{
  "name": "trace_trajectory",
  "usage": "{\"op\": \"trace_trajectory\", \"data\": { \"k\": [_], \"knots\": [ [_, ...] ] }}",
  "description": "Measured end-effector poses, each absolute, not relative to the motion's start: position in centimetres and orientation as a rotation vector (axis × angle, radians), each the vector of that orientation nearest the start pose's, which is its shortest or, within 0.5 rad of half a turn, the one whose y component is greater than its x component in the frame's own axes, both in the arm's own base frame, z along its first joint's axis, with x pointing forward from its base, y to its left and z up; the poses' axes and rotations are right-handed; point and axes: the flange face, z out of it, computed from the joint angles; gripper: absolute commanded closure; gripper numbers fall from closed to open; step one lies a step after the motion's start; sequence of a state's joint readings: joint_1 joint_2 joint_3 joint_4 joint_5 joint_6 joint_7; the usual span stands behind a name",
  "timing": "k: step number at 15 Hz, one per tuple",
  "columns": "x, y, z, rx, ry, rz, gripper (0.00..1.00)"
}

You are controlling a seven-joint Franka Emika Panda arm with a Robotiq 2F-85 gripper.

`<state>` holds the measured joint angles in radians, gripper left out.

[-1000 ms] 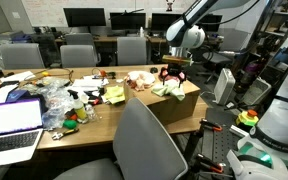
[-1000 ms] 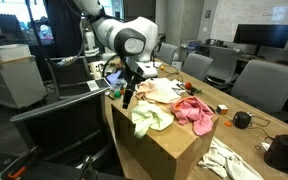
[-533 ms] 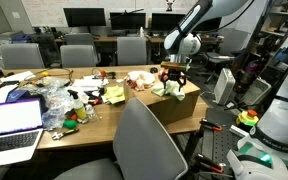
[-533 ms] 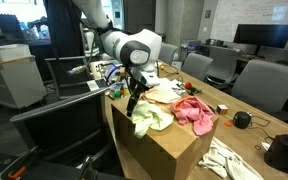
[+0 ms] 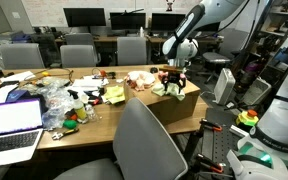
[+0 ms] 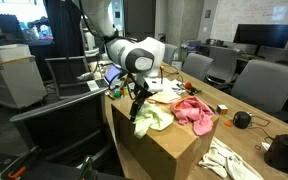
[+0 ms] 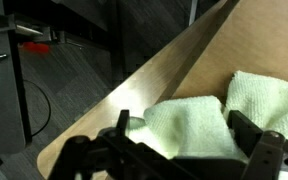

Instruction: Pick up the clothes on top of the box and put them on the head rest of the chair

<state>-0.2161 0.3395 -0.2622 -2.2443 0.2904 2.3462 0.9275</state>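
Several clothes lie on top of the brown cardboard box (image 6: pixel 169 155) (image 5: pixel 184 103): a pale yellow-green one (image 6: pixel 152 119) (image 7: pixel 189 120), a pink one (image 6: pixel 195 112) and a white one with orange marks (image 6: pixel 165 92). My gripper (image 6: pixel 139 104) (image 5: pixel 172 79) (image 7: pixel 186 138) is open and low over the yellow-green cloth at the box's near corner. In the wrist view the cloth bulges between the two fingers, which do not pinch it. The big grey chair's head rest (image 5: pixel 134 104) stands beside the box in an exterior view.
A long wooden table (image 5: pixel 84 108) holds a laptop (image 5: pixel 12 125), clear plastic bags (image 5: pixel 46 100) and small clutter. Grey chairs (image 5: pixel 79 54) line its far side. A dark chair (image 6: pixel 59 115) stands close to the box, and white cloth (image 6: pixel 227 160) lies on the table past it.
The gripper has come down and shifted slightly along the box edge, onto the yellow-green cloth. Its jaws have stayed open. The clothes have not moved.
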Motion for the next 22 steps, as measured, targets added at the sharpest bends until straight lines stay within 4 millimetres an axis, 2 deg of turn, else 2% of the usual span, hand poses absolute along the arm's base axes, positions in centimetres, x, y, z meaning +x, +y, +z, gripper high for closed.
{"op": "trace_trajectory", "data": {
  "k": [1, 8, 11, 14, 17, 22],
  "knots": [
    [46.2, -23.9, 20.2, -2.109, 2.24, 0.356, 0.26],
    [47.1, -24.2, 20.9, -2.108, 2.237, 0.324, 0.81],
    [47.4, -24.2, 21.2, -2.109, 2.234, 0.313, 1.0],
    [47.6, -24.1, 21.7, -2.111, 2.227, 0.298, 1.0],
    [48.0, -23.8, 23.1, -2.114, 2.209, 0.251, 0.99],
    [48.0, -21.5, 27.5, -2.183, 2.11, 0.127, 0.99]
  ]
}}
